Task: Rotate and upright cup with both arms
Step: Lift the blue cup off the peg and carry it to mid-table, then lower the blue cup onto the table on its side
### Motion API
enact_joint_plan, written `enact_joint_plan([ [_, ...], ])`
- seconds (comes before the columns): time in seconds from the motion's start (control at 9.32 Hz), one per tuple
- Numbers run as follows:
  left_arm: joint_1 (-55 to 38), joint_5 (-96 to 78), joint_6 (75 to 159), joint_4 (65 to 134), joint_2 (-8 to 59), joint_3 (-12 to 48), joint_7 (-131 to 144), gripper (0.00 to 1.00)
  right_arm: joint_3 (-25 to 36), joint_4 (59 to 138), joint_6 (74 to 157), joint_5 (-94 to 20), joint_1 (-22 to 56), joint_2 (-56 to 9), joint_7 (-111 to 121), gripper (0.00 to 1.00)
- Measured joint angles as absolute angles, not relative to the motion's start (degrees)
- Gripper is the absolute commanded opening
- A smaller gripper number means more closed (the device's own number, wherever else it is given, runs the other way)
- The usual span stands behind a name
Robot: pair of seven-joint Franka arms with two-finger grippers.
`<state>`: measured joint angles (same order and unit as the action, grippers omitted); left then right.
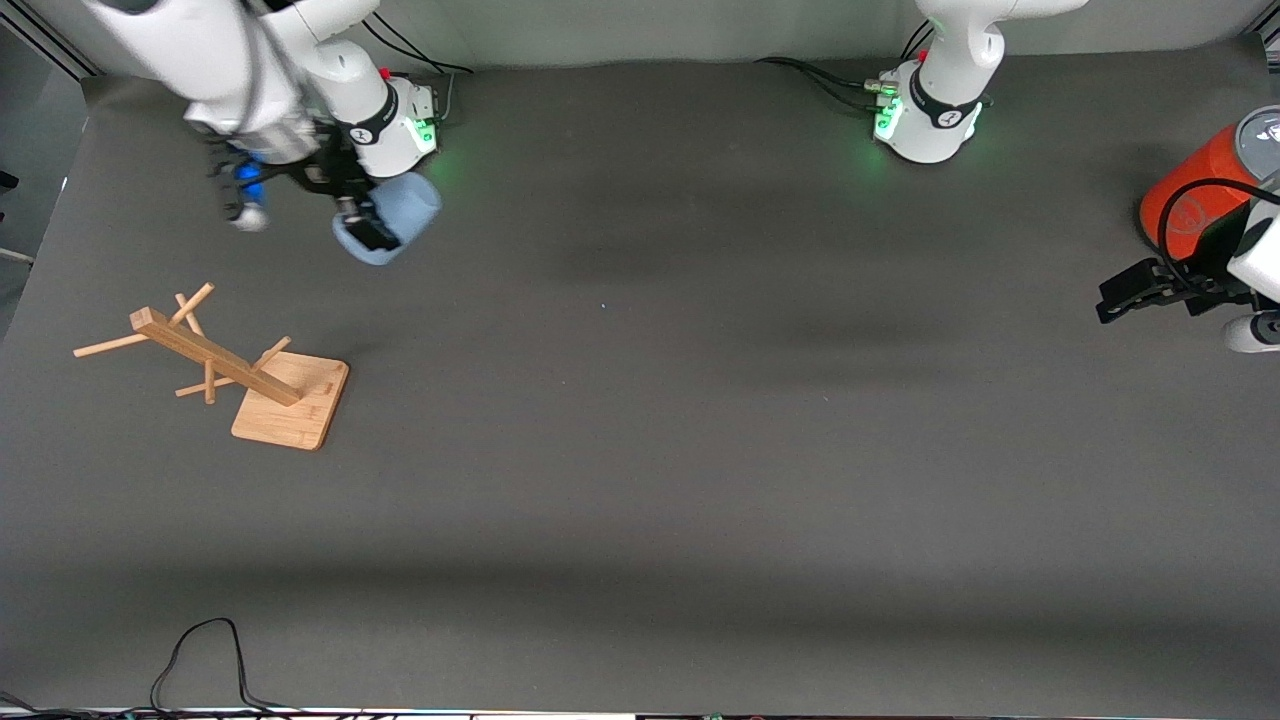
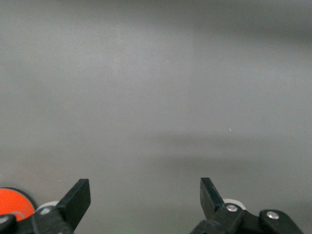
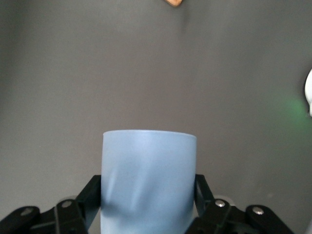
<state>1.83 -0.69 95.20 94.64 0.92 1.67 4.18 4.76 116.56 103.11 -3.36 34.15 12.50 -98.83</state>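
Cup (image 1: 392, 230), pale blue: we record it lifted off the table (image 1: 700, 450), lying tilted over the right arm's end, close to that arm's green-lit base (image 1: 415, 125), with the right gripper (image 1: 365, 228) jaws clenched on its sides. Left gripper (image 1: 1130, 295): we note it waiting over the left arm's end, jaws released and holding nothing, beside the orange-red can (image 1: 1195, 195). Wooden mug rack (image 1: 235, 365): standing on the table, nearer the front camera than the cup.
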Motion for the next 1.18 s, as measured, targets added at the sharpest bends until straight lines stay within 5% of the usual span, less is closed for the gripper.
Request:
enact_joint_plan([
  [0.54, 1.84, -0.70, 95.18, 94.61, 0.99, 1.66, 3.95, 1.00, 4.68, 98.48, 106.87, -3.29, 47.88, -13.28, -123.94, 0.58],
  [1.18, 1.86, -0.71, 95.17, 94.54, 1.38, 1.66, 3.89, 1.00, 4.76, 79.81, 107.13, 0.18, 54.52, -39.54, -141.72, 0.58],
])
